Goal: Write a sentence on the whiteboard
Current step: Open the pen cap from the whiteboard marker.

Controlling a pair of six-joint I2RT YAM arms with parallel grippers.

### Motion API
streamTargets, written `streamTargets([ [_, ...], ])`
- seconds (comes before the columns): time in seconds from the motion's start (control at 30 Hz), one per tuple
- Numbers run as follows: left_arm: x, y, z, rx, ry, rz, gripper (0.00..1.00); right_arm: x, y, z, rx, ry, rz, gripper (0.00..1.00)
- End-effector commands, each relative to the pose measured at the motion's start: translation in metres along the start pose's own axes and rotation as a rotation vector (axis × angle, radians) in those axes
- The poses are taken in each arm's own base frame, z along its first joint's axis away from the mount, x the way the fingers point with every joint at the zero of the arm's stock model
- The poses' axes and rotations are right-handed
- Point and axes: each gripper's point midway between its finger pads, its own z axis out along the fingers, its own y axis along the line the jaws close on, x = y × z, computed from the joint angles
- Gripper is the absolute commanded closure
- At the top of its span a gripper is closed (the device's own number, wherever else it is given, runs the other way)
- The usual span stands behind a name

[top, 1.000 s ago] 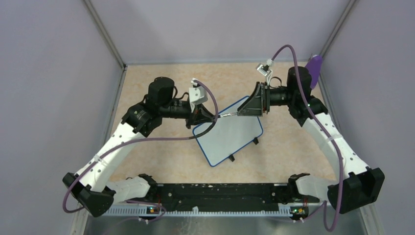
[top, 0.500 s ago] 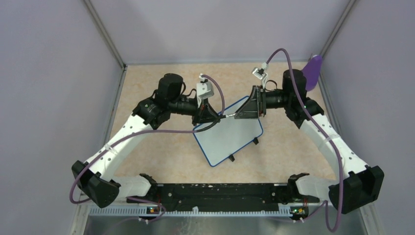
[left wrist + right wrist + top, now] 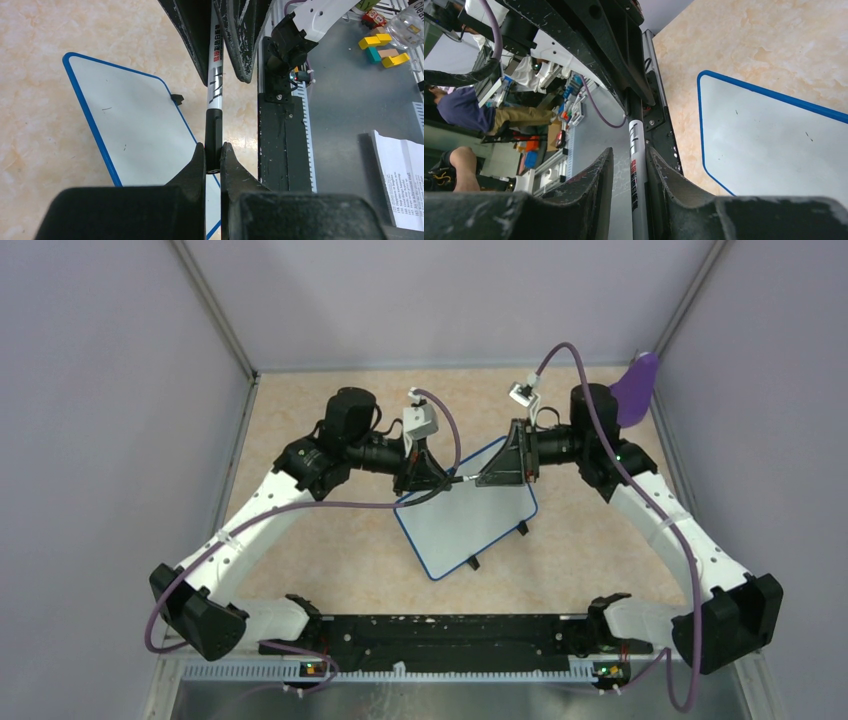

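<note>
Beige marbled worktop [image 3: 330,550] fills the floor of a bay walled in pale purple; the whiteboard [image 3: 470,525] lies flat near its centre, turned at an angle, with two small black feet on the edge facing the right near corner. Its white face shows only a few tiny dark specks in the wrist views (nothing legible). Both arms meet above the board's far corner, with a marker [image 3: 465,478] running level between them. The left gripper [image 3: 440,480] is clamped on the marker's black end; its fingers [image 3: 197,165] press that end from both sides. The right gripper [image 3: 482,478] brackets the white printed barrel [image 3: 636,165]; in its own view one finger [image 3: 659,170] sits against the barrel while a sliver of gap shows beside the other, so it is not closed on the marker. A purple scoop [image 3: 637,380] stands at the worktop's far right corner.
</note>
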Motion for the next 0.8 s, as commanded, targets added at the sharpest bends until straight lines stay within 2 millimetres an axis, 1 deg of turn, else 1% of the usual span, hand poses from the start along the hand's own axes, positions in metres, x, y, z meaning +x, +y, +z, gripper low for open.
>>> streamTargets([
  [0.0,-0.023,0.000,0.001,0.016,-0.053,0.061,1.00,-0.003,0.010,0.005,-0.029,0.017,-0.044,0.74],
  [0.13,-0.022,-0.002,0.003,0.030,-0.051,0.063,1.00,-0.004,0.010,0.006,-0.028,0.017,-0.045,0.84],
  [0.27,-0.019,-0.001,0.004,0.029,-0.042,0.054,1.00,-0.004,0.009,0.006,-0.027,0.017,-0.056,1.00],
  [0.37,-0.013,0.000,0.001,0.031,-0.031,0.033,1.00,-0.007,0.007,0.003,-0.002,0.013,-0.072,1.00],
  [0.43,-0.011,0.003,-0.002,0.009,-0.025,0.029,1.00,-0.011,0.003,-0.002,0.016,-0.001,-0.076,1.00],
  [0.5,-0.009,0.007,-0.008,-0.029,-0.022,0.034,1.00,-0.018,-0.001,-0.012,0.034,-0.025,-0.070,1.00],
  [0.63,0.000,0.017,-0.023,-0.077,-0.014,0.032,1.00,-0.025,-0.011,-0.030,0.076,-0.058,-0.067,1.00],
  [0.77,0.008,0.031,-0.042,-0.125,-0.026,0.006,1.00,-0.032,-0.019,-0.052,0.118,-0.103,-0.072,1.00],
])
